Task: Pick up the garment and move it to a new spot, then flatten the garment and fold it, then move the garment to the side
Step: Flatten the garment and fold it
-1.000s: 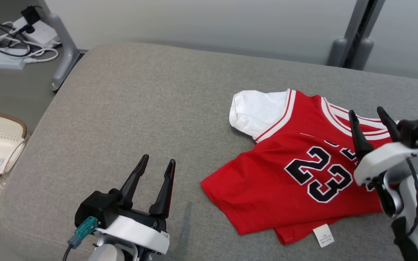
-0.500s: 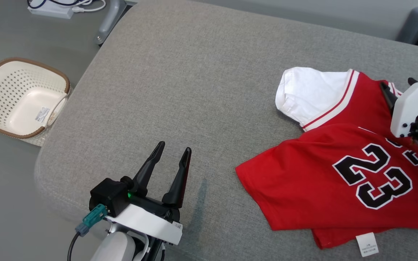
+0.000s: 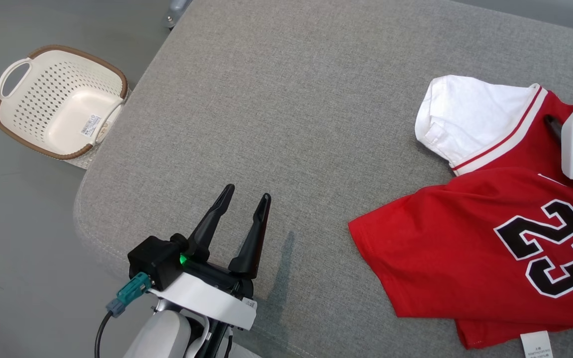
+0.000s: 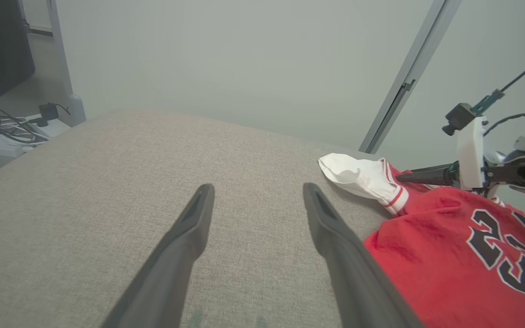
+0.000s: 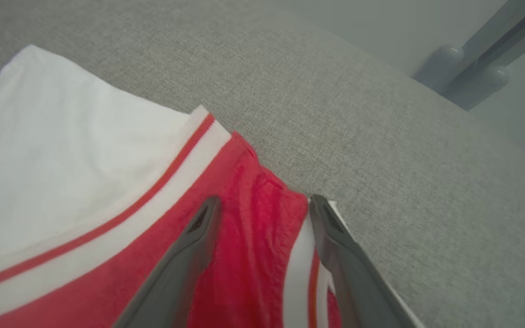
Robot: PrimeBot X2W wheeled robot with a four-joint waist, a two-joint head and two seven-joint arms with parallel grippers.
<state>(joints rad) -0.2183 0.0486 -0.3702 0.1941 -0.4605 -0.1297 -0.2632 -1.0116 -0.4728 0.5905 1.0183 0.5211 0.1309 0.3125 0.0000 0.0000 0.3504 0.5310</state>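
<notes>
You are at the very start, as far as the views let you judge: the garment, a red jersey with a black 23, lies on the right part of the grey bench and no part of it is lifted. It is not flat, since its lower edge is doubled under itself with the label turned out, while the white sleeve lies spread toward the middle of the bench. Your right hand is spread wide and gripping nothing, with its two fingers either side of the red shoulder strip beside the neckline trim. Whether the tips touch the cloth you cannot tell from here. Your left hand is also wide and empty, over bare bench and apart from the jersey's near hem. So the pick-up looks to be only in its approach, with a close on that shoulder edge the likely next thing. Everything else is left: carrying the jersey to a new spot, smoothing it flat, folding it, and moving it to the side. The basket on the floor off the bench's left corner stands empty and plays no part yet
</notes>
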